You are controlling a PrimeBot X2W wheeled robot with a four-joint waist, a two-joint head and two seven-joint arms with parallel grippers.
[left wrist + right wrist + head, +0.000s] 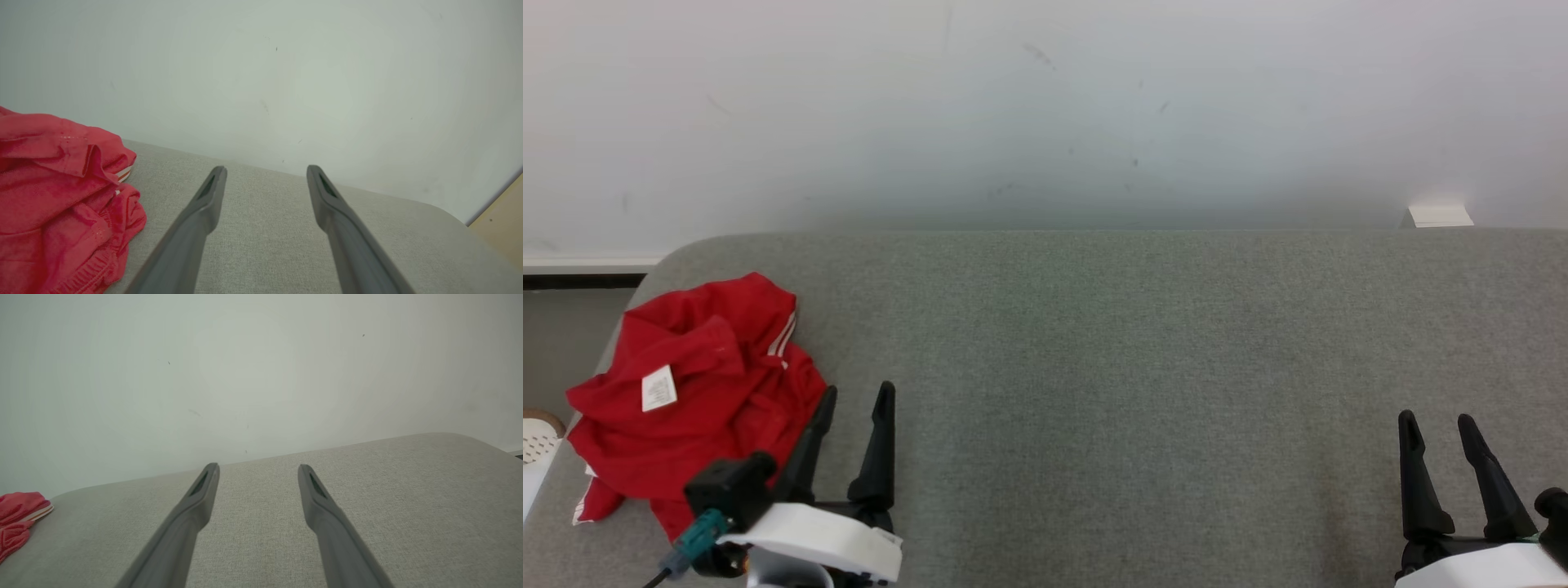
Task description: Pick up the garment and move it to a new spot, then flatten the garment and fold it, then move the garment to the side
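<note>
Step in hand: the first pick-up, not yet begun. The red garment (698, 400) lies crumpled at the left end of the grey padded surface (1135, 367), reaching its left edge. The left gripper (858, 392) is empty, fingers spread, just beside the heap's right side. The right gripper (1437, 419) is likewise spread and empty, well apart at the right end.

Orientation: bunched, no true heading. The heap runs somewhat longer from the near edge toward the wall, with the white label (658, 388) facing up and the striped trim (783, 335) at its far right.

Next move, as judged: the left arm shifts left over the heap and closes on a raised fold
</note>
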